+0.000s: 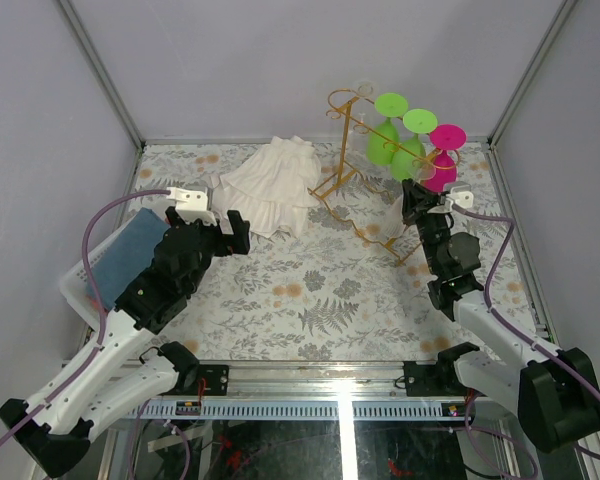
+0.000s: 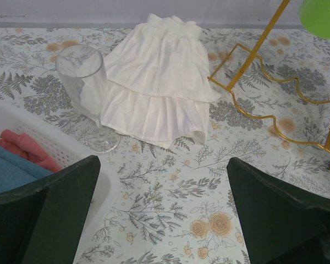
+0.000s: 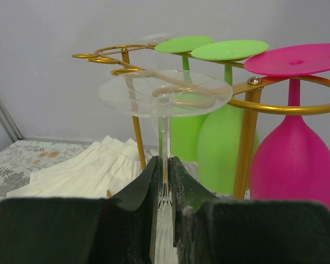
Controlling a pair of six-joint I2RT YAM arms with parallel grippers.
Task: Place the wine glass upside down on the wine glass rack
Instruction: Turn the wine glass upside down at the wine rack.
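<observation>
A clear wine glass (image 3: 165,92) is held upside down, foot up, with my right gripper (image 3: 165,165) shut on its stem. Its foot sits at rail height, just in front of the curled rail ends of the gold wine glass rack (image 3: 246,132). I cannot tell whether foot and rails touch. From above, the right gripper (image 1: 420,205) is at the rack's (image 1: 346,140) right side. My left gripper (image 2: 162,165) is open over bare tablecloth, nothing between its fingers; from above the left gripper (image 1: 230,225) is left of centre. Another clear glass (image 2: 82,77) stands upright beside the basket.
Two green glasses (image 3: 223,143) and a pink one (image 3: 294,159) hang upside down on the rack. A white pleated cloth (image 1: 270,185) lies left of the rack's base. A white plastic basket (image 1: 85,275) with a blue cloth (image 1: 130,250) sits at the left edge.
</observation>
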